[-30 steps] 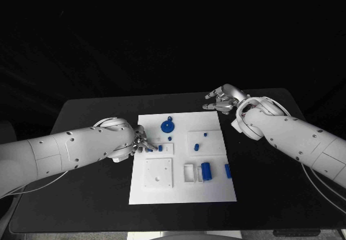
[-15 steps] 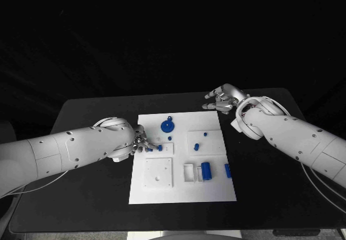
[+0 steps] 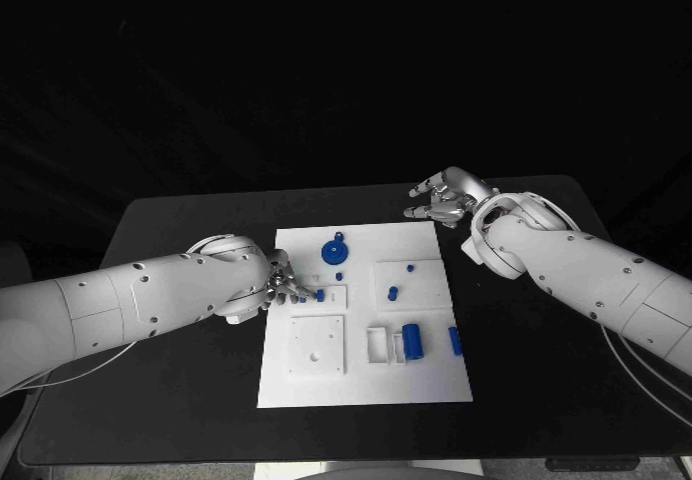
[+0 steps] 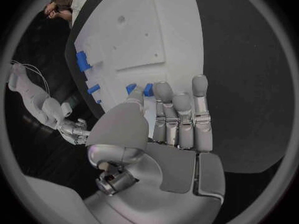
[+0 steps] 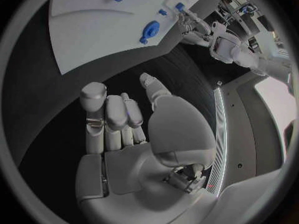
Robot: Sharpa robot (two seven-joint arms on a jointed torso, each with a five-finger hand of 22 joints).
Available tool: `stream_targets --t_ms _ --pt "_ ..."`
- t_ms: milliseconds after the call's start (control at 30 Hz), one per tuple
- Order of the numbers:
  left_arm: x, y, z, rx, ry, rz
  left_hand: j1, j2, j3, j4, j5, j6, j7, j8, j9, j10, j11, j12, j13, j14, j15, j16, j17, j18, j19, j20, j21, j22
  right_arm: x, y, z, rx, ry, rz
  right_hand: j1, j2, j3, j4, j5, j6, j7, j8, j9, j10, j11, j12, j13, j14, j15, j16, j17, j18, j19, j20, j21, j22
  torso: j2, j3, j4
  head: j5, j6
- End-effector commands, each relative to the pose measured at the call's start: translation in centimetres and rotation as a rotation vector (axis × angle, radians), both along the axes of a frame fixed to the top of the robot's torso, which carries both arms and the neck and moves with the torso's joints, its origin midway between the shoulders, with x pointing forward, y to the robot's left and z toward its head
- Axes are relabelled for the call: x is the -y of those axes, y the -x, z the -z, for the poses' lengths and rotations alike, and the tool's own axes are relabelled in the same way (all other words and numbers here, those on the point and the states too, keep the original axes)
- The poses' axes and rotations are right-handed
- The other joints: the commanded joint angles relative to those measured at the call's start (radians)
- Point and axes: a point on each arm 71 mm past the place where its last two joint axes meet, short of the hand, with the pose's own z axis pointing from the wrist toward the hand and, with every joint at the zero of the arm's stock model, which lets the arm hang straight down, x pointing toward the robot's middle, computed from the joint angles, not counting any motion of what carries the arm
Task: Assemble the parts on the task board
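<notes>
The white task board [image 3: 361,375] lies in the middle of the table. My left hand [image 3: 278,284] rests at the board's left edge. Its thumb and nearest fingertip pinch a small blue part [image 4: 148,89] beside a second small blue piece [image 4: 131,88] on a small raised plate [image 3: 335,297]. On the board sit a round blue disc [image 3: 335,250], a blue peg [image 3: 392,294], a blue cylinder [image 3: 413,340] and a blue bar [image 3: 456,341]. My right hand [image 3: 444,198] hovers beyond the board's far right corner, fingers curled in and holding nothing. The right wrist view also shows the disc [image 5: 149,30].
A square white plate [image 3: 319,346] and a small white holder [image 3: 381,346] sit on the near half of the board. Bare black table [image 3: 159,400] lies on both sides and in front of the board.
</notes>
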Motion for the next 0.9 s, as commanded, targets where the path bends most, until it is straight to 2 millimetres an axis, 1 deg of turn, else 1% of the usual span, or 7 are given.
stream_targets --t_ms 33,600,633,733,767,833,900 --pt "0.1 0.2 0.3 -0.009 -0.002 -0.001 0.005 0.023 -0.010 -0.012 0.008 -0.005 0.001 0.001 0.001 -0.002 0.000 -0.001 0.000 0.005 0.005 -0.003 -0.001 0.004 0.003 -0.001 -0.005 0.019 -0.1 0.0 0.0 0.002 0.005 -0.011 -0.005 0.001 0.002 0.004 0.005 0.007 0.000 -0.002 0.002 0.000 -0.003 -0.002 0.008 0.002 -0.004 -0.003 0.000 0.018 0.030 0.001 -0.002 0.088 0.000 -0.0005 -0.0001 0.000 -0.001" --pt "-0.9 -0.2 0.2 0.013 0.022 -0.040 0.002 0.022 -0.028 -0.021 0.003 -0.027 0.011 -0.018 -0.014 -0.018 0.006 -0.003 0.000 -0.003 0.010 -0.010 -0.005 0.004 -0.002 0.003 -0.011 0.017 -0.1 0.0 0.1 0.002 0.006 -0.009 -0.006 0.001 0.002 0.005 0.005 0.006 0.000 -0.002 0.001 -0.001 -0.003 -0.002 0.008 0.001 -0.004 -0.003 -0.001 0.018 0.030 0.001 -0.003 0.088 0.000 -0.0003 -0.0007 -0.002 0.003" --pt "-0.9 -0.2 0.1 0.019 0.044 -0.054 0.005 0.028 -0.024 -0.017 0.019 -0.044 0.022 -0.036 -0.036 -0.042 0.016 -0.018 -0.008 -0.022 0.018 -0.024 -0.011 0.004 -0.017 0.010 -0.025 0.012 0.0 0.0 0.1 0.002 0.006 -0.008 -0.007 0.000 0.002 0.005 0.005 0.004 0.000 -0.002 0.001 -0.001 -0.003 -0.002 0.008 0.001 -0.004 -0.004 -0.001 0.018 0.030 0.001 -0.003 0.088 0.000 -0.0001 -0.0009 -0.003 0.003" --pt "-1.2 -0.3 0.0 0.020 0.123 -0.103 0.037 0.048 -0.008 -0.012 0.204 -0.074 0.034 -0.064 -0.085 -0.071 0.028 -0.051 -0.040 -0.049 0.031 -0.054 -0.032 0.008 -0.036 0.024 -0.063 -0.004 0.0 0.0 0.1 0.002 0.006 -0.008 -0.007 0.000 0.002 0.005 0.005 0.004 0.000 -0.002 0.001 -0.001 -0.003 -0.002 0.008 0.001 -0.004 -0.004 -0.001 0.018 0.030 0.001 -0.003 0.088 0.000 0.0004 -0.0017 -0.005 0.004" --pt "-1.3 -0.4 0.0 0.017 0.155 -0.122 0.049 0.047 -0.003 -0.013 0.241 -0.090 0.042 -0.076 -0.103 -0.089 0.035 -0.065 -0.052 -0.062 0.037 -0.066 -0.041 0.008 -0.044 0.029 -0.076 -0.010 0.0 0.0 0.1 0.002 0.006 -0.008 -0.007 0.000 0.002 0.005 0.005 0.004 0.000 -0.002 0.001 -0.001 -0.003 -0.002 0.008 0.001 -0.004 -0.004 -0.001 0.018 0.030 0.001 -0.003 0.088 0.000 0.0006 -0.0017 -0.006 0.005" --pt "-1.4 -0.4 -0.1 0.009 0.210 -0.148 0.060 0.039 -0.004 -0.007 0.244 -0.109 0.056 -0.084 -0.151 -0.102 0.045 -0.098 -0.099 -0.072 0.047 -0.074 -0.057 0.012 -0.042 0.039 -0.105 -0.025 0.0 0.0 0.1 0.002 0.006 -0.007 -0.007 0.000 0.002 0.005 0.005 0.004 0.000 -0.002 0.001 -0.001 -0.003 -0.002 0.008 0.001 -0.004 -0.004 -0.001 0.018 0.030 0.001 -0.003 0.088 0.000 0.0001 -0.0018 -0.008 0.005" --pt "-1.5 -0.4 -0.2 -0.005 0.277 -0.173 0.065 0.024 -0.017 -0.005 0.233 -0.130 0.062 -0.047 -0.220 -0.117 0.052 -0.095 -0.144 -0.083 0.053 -0.066 -0.076 0.015 -0.032 0.045 -0.136 -0.027 0.1 0.0 0.1 0.002 0.007 -0.005 -0.009 0.000 0.002 0.007 0.011 0.003 0.000 -0.002 0.001 -0.001 -0.003 -0.004 0.007 0.001 -0.004 -0.005 -0.002 0.018 0.030 0.001 -0.005 0.087 0.001 -0.0007 -0.0009 -0.010 0.005"
